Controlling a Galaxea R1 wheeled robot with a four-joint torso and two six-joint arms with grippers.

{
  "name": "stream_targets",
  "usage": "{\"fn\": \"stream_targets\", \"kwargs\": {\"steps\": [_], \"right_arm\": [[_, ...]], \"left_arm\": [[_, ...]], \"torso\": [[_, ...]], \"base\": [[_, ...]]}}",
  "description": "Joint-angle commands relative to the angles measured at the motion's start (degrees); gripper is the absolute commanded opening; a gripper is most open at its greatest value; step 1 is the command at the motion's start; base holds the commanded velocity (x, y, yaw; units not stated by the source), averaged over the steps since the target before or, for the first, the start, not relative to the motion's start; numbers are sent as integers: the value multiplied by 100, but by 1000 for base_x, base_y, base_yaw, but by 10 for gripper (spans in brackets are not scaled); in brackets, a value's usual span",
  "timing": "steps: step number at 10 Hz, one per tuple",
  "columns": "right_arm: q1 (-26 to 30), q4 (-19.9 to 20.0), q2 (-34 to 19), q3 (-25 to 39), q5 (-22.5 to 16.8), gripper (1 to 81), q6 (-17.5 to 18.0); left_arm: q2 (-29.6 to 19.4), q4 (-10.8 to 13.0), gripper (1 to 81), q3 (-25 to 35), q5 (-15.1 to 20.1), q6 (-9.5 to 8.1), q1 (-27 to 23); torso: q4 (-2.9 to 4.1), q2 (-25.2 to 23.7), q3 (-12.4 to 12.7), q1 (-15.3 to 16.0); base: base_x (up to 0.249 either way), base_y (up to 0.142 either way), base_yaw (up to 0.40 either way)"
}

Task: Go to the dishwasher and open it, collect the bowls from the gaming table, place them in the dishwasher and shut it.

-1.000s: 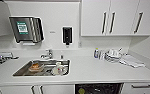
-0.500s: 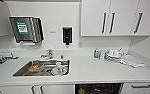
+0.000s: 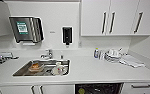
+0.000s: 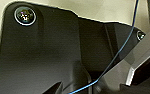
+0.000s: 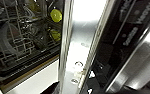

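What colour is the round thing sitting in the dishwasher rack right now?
Yellow-green; the bowl shows best in the right wrist view, inside the dishwasher rack.

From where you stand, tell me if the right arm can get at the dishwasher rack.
Probably yes. The dishwasher is open below the counter, and the right wrist view looks past the door straight at the rack, with nothing between them.

White counter (image 3: 91, 70) bears stacked dishes (image 3: 112, 55), cloth (image 3: 131, 61).
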Motion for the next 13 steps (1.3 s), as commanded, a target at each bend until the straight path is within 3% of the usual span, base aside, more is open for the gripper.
{"fn": "stream_targets", "kwargs": {"steps": [1,3,5,7,8,9,10,13], "right_arm": [[1330,103,-286,554,115,811,15],[1505,68,-363,709,123,811,6],[1577,50,-910,1415,123,811,-47],[920,-334,-1524,1530,-51,811,-310],[575,-811,-1657,1459,-316,811,-416],[206,-1535,-1614,1250,-422,811,-538],[-249,-2359,-1345,849,-430,811,-591],[-1146,-4182,-682,142,-422,811,-609]], "left_arm": [[-27,180,811,14,169,16,-123],[-28,198,811,14,169,16,-123],[-36,330,811,-3,169,16,-123],[-62,330,811,-3,168,16,-159],[-71,339,811,-3,169,25,-185],[-97,330,811,-3,160,34,-203],[-80,330,811,-3,169,34,-238],[-45,330,811,-3,177,52,-272]], "torso": [[0,0,0,0],[0,0,0,0],[0,0,0,0],[0,0,0,0],[0,0,0,0],[0,0,0,0],[0,0,0,0],[0,0,0,0]], "base": [[0,0,0],[0,0,0],[0,0,0],[0,0,0],[0,0,0],[0,0,0],[0,0,0],[0,0,0]]}}
